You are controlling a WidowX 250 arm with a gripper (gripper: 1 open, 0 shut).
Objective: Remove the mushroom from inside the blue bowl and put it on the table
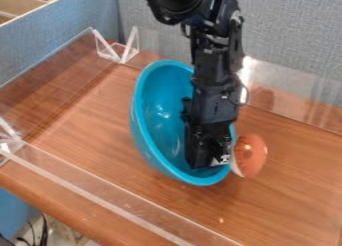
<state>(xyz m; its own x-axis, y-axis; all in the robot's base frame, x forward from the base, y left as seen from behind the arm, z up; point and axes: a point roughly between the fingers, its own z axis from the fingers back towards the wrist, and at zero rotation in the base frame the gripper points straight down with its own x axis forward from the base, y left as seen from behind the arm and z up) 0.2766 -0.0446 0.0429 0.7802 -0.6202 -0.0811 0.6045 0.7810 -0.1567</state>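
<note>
Camera view: small reddish-brown toy mushroom [251, 155] sits just outside the tilted glossy turquoise plastic bowl [163, 115], at my clenched gripper [222, 160]; whether I'm pinching it, I cannot tell. Light, rigid, slippery; grip across the cap.

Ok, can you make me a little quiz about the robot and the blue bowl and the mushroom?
1. True or false: the blue bowl sits flat on the table.
2. Where is the mushroom? A) deep inside the bowl B) just outside the bowl's rim, beside the gripper C) by the clear wall at the table's far corner
3. Fill in: the gripper points straight ____.

Key:
1. False, it is tipped up on its side.
2. B
3. down
</note>
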